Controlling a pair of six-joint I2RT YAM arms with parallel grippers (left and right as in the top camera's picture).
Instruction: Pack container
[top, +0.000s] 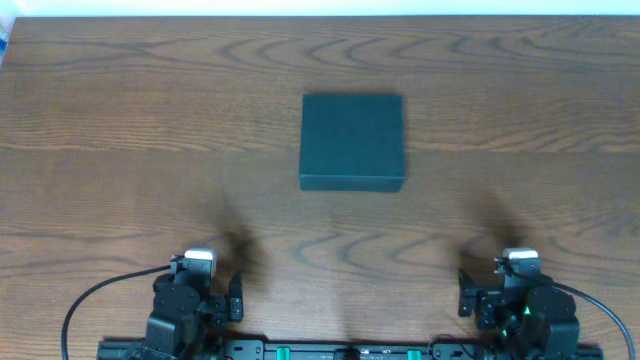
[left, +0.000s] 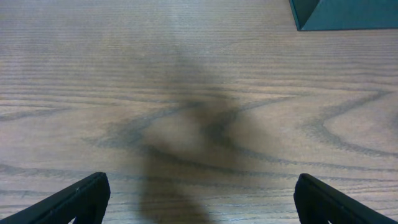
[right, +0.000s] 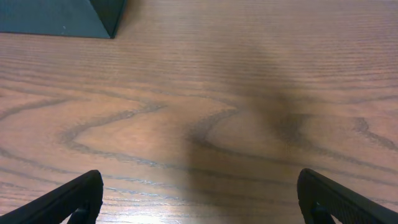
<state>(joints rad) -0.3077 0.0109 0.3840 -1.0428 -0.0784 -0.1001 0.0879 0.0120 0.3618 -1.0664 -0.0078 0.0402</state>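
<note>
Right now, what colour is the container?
Dark teal-green container, plain; overhead view shows it best.

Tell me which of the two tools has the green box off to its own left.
The right tool: the box lies ahead to its left, top-left in its wrist view. The left tool has it on the right.

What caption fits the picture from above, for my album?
Closed teal box on the wooden table, left arm and right arm parked at the near edge.
</note>
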